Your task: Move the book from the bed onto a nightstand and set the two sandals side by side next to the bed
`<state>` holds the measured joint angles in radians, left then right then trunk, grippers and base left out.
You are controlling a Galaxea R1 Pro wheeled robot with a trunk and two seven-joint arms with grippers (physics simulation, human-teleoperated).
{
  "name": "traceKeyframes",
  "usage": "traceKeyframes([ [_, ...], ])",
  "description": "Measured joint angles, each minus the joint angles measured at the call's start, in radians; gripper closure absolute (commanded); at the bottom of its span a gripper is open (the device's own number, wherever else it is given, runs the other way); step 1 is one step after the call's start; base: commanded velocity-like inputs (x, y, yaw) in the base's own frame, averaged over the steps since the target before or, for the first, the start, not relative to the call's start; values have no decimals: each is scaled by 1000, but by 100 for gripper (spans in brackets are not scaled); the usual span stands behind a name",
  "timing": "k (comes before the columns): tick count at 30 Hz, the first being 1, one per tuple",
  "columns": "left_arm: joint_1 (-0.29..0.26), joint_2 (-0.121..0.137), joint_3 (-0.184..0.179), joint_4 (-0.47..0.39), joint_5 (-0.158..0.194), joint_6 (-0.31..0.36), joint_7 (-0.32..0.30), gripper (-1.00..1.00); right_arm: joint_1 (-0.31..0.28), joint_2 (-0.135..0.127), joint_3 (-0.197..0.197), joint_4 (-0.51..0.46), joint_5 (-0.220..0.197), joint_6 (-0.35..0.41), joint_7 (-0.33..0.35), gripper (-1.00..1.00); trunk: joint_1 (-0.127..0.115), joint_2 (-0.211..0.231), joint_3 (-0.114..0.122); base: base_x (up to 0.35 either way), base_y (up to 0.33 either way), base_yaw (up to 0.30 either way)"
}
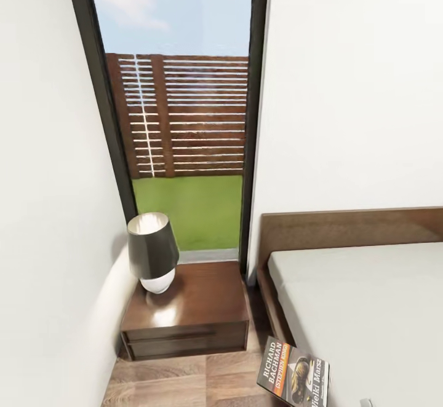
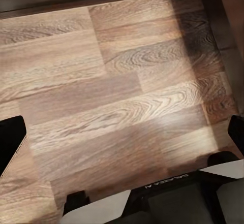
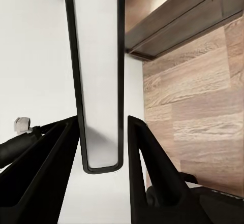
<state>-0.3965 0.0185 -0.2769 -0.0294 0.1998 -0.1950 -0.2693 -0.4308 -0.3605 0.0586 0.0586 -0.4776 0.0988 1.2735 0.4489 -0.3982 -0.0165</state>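
The book point(image 1: 294, 373), a dark paperback with an orange band and "Richard Bachman" lettering, hangs tilted over the near left corner of the bed point(image 1: 369, 308). In the right wrist view the book point(image 3: 99, 82) is seen edge-on, with my right gripper point(image 3: 100, 153) shut on it, one black finger on each side. The nightstand point(image 1: 197, 308) stands left of the bed under the window, and its drawer front shows in the right wrist view point(image 3: 178, 16). My left gripper point(image 2: 123, 134) is open over bare plank floor. The two sandals are out of view.
A dark-shaded lamp point(image 1: 152, 252) with a white base takes up the nightstand's left half; its right half is bare. White walls close in on both sides of the tall window point(image 1: 178, 118). A strip of wood floor point(image 1: 184, 382) runs between nightstand and bed.
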Motion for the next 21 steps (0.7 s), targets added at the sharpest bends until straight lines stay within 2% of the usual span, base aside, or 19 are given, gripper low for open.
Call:
traceKeyframes([
  [21,0,0,0,0,0,0,0,-100,0,0,0,0,0,0,0,100,0,0,0,330,0,0],
])
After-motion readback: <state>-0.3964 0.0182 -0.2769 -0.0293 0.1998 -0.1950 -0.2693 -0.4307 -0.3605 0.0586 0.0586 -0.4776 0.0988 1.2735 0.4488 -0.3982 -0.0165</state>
